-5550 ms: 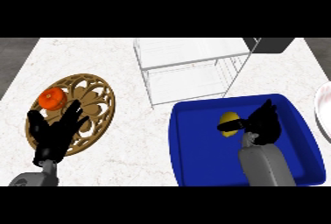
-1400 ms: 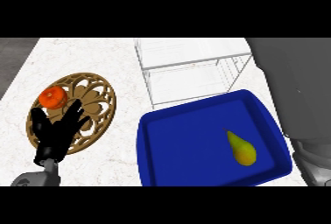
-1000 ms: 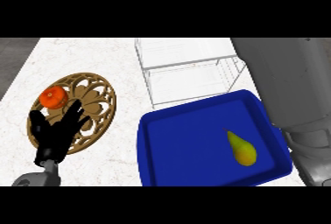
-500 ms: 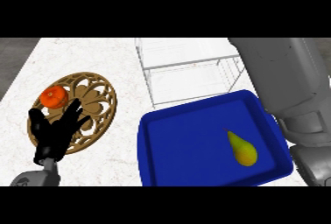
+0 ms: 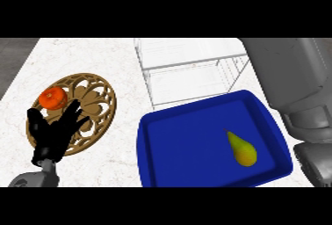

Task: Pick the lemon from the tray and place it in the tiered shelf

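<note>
A blue tray (image 5: 194,167) sits at the lower right of the counter. In it lies one yellow-green, pear-shaped fruit (image 5: 241,148); no lemon shows anywhere. The white wire tiered shelf (image 5: 191,70) stands just behind the tray. My right forearm (image 5: 295,83) rises along the right edge, partly over the tray's right rim and beside the shelf; its hand is out of the picture. At the lower left my left hand (image 5: 52,134) rests open, fingers up, over a wooden plate.
The round carved wooden plate (image 5: 91,105) lies at the left with an orange fruit (image 5: 52,97) on its far left part. White marble counter (image 5: 123,158) shows between the plate and the tray.
My right forearm has shifted slightly out to the right and now covers a little less of the upper right. The tray, the fruit and my left hand have stayed put.
</note>
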Robot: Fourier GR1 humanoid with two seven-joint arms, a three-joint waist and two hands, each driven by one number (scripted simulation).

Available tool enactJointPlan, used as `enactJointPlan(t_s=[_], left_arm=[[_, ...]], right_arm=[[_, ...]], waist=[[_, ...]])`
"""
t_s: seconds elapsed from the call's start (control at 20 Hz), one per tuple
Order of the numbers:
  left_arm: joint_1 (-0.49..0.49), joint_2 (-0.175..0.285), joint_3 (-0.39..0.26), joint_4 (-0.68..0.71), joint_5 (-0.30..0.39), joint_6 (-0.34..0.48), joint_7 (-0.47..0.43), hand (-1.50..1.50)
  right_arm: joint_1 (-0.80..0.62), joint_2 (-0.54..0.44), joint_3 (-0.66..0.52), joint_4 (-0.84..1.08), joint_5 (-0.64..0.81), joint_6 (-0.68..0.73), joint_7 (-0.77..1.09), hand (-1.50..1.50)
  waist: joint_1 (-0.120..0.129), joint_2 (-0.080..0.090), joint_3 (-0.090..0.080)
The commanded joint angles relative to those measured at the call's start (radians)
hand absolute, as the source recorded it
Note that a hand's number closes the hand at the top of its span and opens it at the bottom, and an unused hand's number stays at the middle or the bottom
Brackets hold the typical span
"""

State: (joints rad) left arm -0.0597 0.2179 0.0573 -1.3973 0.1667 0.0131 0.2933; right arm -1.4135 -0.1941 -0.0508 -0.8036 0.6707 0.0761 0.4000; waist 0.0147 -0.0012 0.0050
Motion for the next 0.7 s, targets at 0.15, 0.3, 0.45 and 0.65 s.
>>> enactJointPlan(t_s=[0.15, 0.3, 0.45, 0.65], left_arm=[[0.021, -0.020, -0.005, 0.062, -0.012, -0.006, -0.024, 0.00], [0.002, -0.044, -0.023, 0.045, -0.027, 0.023, 0.009, 0.00], [0.045, -0.017, -0.006, 0.027, -0.023, -0.002, -0.016, 0.00], [0.007, 0.000, 0.008, 0.044, -0.011, -0.019, 0.005, 0.00]], right_arm=[[0.021, 0.026, -0.126, -0.034, -0.083, -0.129, 0.045, -1.50], [0.025, 0.053, -0.178, -0.038, -0.138, -0.170, 0.036, -1.50], [-0.018, 0.054, -0.238, -0.020, -0.195, -0.199, 0.022, -1.50], [-0.032, 0.037, -0.322, -0.046, -0.283, -0.221, 0.050, -1.50]], waist=[[-0.011, 0.002, -0.005], [-0.012, 0.002, -0.005], [0.002, 0.003, -0.005], [-0.005, 0.003, -0.005]])
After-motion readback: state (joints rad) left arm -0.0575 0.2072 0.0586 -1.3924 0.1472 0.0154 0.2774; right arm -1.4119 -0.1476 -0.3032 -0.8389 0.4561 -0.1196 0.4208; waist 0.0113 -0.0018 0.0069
